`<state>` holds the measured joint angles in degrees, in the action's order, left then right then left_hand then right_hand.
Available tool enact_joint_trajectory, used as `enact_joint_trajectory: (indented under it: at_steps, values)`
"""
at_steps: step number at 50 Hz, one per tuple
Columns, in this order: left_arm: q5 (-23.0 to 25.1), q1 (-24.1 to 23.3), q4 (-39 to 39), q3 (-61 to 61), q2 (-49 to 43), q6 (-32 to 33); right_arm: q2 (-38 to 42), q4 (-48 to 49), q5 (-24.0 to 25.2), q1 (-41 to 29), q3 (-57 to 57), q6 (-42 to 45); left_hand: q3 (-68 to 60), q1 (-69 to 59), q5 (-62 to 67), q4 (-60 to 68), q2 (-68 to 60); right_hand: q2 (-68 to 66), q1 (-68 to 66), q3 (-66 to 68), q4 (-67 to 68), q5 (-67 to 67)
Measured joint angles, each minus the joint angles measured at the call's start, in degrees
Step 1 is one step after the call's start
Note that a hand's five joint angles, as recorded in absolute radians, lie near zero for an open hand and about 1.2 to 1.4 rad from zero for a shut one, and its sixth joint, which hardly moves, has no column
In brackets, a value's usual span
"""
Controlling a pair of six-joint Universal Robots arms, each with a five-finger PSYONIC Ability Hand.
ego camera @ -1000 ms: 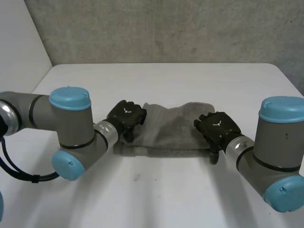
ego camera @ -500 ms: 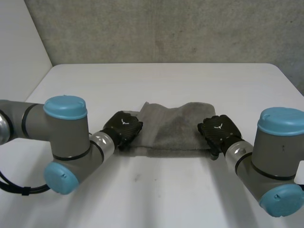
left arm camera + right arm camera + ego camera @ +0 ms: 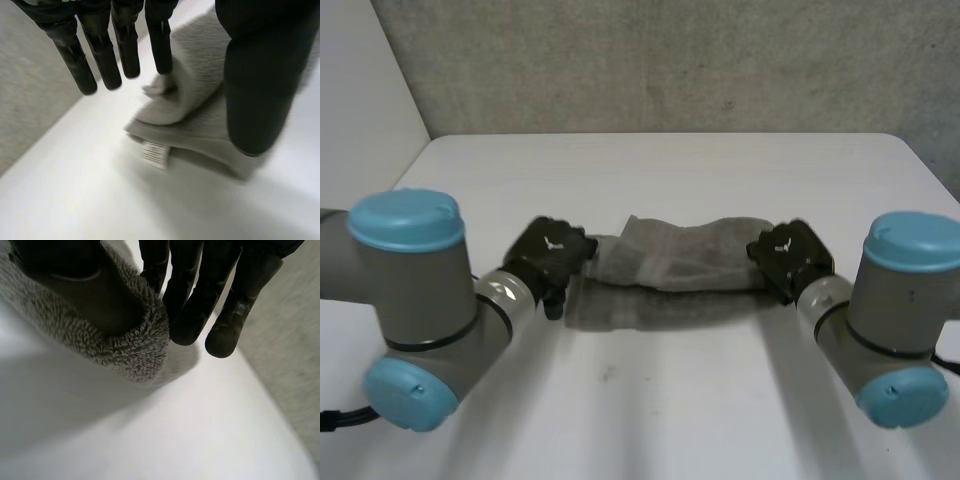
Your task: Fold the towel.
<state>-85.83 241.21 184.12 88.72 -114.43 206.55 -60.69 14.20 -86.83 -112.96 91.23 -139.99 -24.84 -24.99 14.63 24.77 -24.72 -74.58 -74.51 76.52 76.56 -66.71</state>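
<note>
The left hand and right hand have pulled back and risen; each pinches one end of the towel between thumb and fingers; it sags between them, so the fold is under way.

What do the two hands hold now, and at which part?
The towel: the left hand pinches one end, the right hand the opposite end.

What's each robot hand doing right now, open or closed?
Left robot hand: closed, pinching one end of the towel.
Right robot hand: closed on the towel's other end.
</note>
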Motion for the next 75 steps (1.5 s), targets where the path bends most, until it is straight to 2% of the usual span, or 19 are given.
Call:
enact_joint_trajectory:
  at_steps: [4,11,18,23,25,27,28,29,30,32,33,38,43,46,54,61,68,75]
  values:
    - [-0.5,1.1,-0.1,0.6,3.9,-0.3,0.3,-0.1,-0.7,-1.2,-4.5,6.5,7.9,8.0,-7.9,-7.8,7.8,0.0,0.0,0.0,0.0,-0.1]
    - [-0.3,4.0,-0.1,0.6,8.6,-0.6,4.6,-0.1,0.7,-12.3,-16.3,15.6,11.7,11.9,-11.6,-11.7,11.8,0.0,-0.5,0.0,0.0,-0.1]
    - [-0.1,6.7,0.1,-0.3,10.5,-2.7,14.7,-2.3,7.1,-23.5,-26.1,22.6,12.4,12.6,-12.1,-12.5,12.5,-0.5,-0.5,0.0,0.0,-0.1]
    - [0.1,8.0,0.3,-1.1,10.5,-6.1,19.9,-4.0,10.5,-26.8,-28.6,25.5,12.7,12.7,-12.2,-12.5,12.6,-0.5,-0.5,0.0,0.0,-0.1]
    - [0.1,8.3,0.5,-1.6,10.3,-7.5,20.3,-4.3,10.5,-27.1,-28.9,25.2,12.7,12.7,-12.2,-12.6,12.6,7.4,7.8,-8.5,-8.6,8.8]
    - [0.2,8.5,0.7,-2.1,10.1,-8.8,19.9,-4.2,10.2,-27.0,-28.9,23.7,12.7,12.9,-12.3,-12.6,12.7,19.4,18.8,-20.5,-20.5,21.1]
    - [0.2,8.7,1.0,-2.6,9.8,-9.7,19.0,-4.0,9.8,-26.8,-28.5,21.3,12.7,12.9,-12.3,-12.6,12.7,35.7,34.9,-36.3,-35.3,36.4]
    - [0.2,8.8,1.3,-3.1,9.6,-10.3,17.9,-3.7,9.5,-26.4,-28.0,18.5,12.7,12.9,-12.3,-12.7,12.7,45.1,43.9,-45.5,-45.5,46.0]
    - [0.2,8.9,1.5,-3.5,9.4,-10.7,17.1,-3.4,9.3,-26.1,-27.6,16.7,12.7,12.9,-12.3,-12.7,12.7,50.3,49.1,-50.8,-49.8,51.6]
    - [0.3,9.0,2.3,-4.9,8.5,-12.0,13.2,-2.2,8.6,-24.3,-25.6,7.1,12.7,12.9,-12.3,-12.7,12.7,60.1,58.8,-61.5,-61.3,62.9]
    - [0.3,9.0,2.5,-5.3,8.3,-12.2,12.2,-1.9,8.5,-23.7,-25.0,4.3,12.7,12.9,-12.3,-12.7,12.8,60.8,59.4,-62.4,-61.8,63.3]
    - [0.4,8.1,4.1,-10.0,4.9,-14.9,3.0,-0.9,7.7,-16.0,-19.9,-20.4,12.7,12.9,-12.3,-12.7,12.8,61.2,61.2,-63.0,-62.1,63.3]
    - [1.0,6.3,4.5,-14.3,0.7,-18.5,-0.2,-5.1,7.6,-9.1,-18.2,-30.8,12.7,12.9,-12.3,-12.7,12.8,61.2,61.2,-63.0,-62.1,63.3]
    - [1.7,5.1,4.5,-16.3,-2.1,-21.1,0.5,-8.4,7.7,-6.6,-18.9,-32.5,12.7,12.9,-12.3,-12.7,12.8,61.2,61.2,-63.0,-62.1,63.3]
    - [4.9,1.2,4.0,-18.7,-12.2,-26.6,10.3,-17.2,8.9,-5.4,-28.0,-36.1,12.7,12.9,-12.3,-12.7,12.8,61.2,61.2,-63.0,-62.1,63.3]
    - [5.2,0.3,3.6,-17.8,-17.6,-26.6,18.3,-22.5,10.2,-7.0,-35.7,-37.6,12.7,12.9,-12.3,-12.7,12.8,61.2,61.2,-63.0,-62.1,63.3]
    - [5.2,0.4,2.5,-17.3,-19.3,-25.8,23.9,-24.4,10.0,-8.6,-40.5,-37.1,12.7,12.9,-12.3,-12.7,12.8,61.2,61.2,-63.0,-62.1,63.3]
    - [4.9,0.5,0.4,-17.5,-17.6,-23.3,23.4,-27.0,8.2,-9.8,-42.6,-36.5,12.7,12.9,-12.3,-12.7,12.8,61.2,61.2,-63.0,-62.1,63.3]
